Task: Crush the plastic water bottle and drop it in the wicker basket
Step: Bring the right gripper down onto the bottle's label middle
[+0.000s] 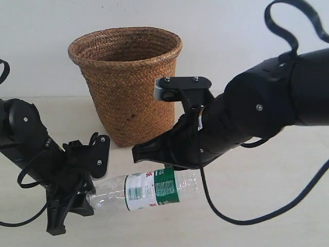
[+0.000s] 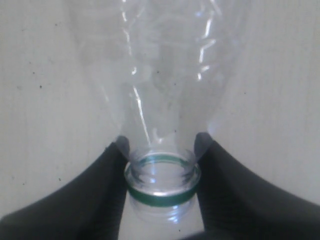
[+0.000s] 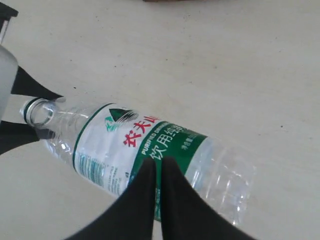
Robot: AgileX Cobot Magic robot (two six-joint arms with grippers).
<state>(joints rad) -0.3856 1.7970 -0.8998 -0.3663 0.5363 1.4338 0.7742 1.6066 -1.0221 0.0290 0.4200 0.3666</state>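
The clear, capless plastic water bottle [image 1: 154, 190] is horizontal, neck pointing left, body unflattened, in front of the upright brown wicker basket [image 1: 126, 98].

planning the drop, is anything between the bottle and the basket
No loose object shows between the plastic water bottle and the wicker basket. The left gripper holds the bottle's neck, and the right gripper, jaws shut, reaches over the bottle in front of the basket.

This looks like a robotics lab bench. The black left arm [image 1: 28, 136] and right arm [image 1: 267, 98] trail loose black cables [image 1: 247, 223] over a plain pale desk [image 1: 154, 229] set against a bare white wall [image 1: 231, 31]. A wicker basket [image 1: 126, 87] and a plastic water bottle [image 1: 154, 190] serve as props.
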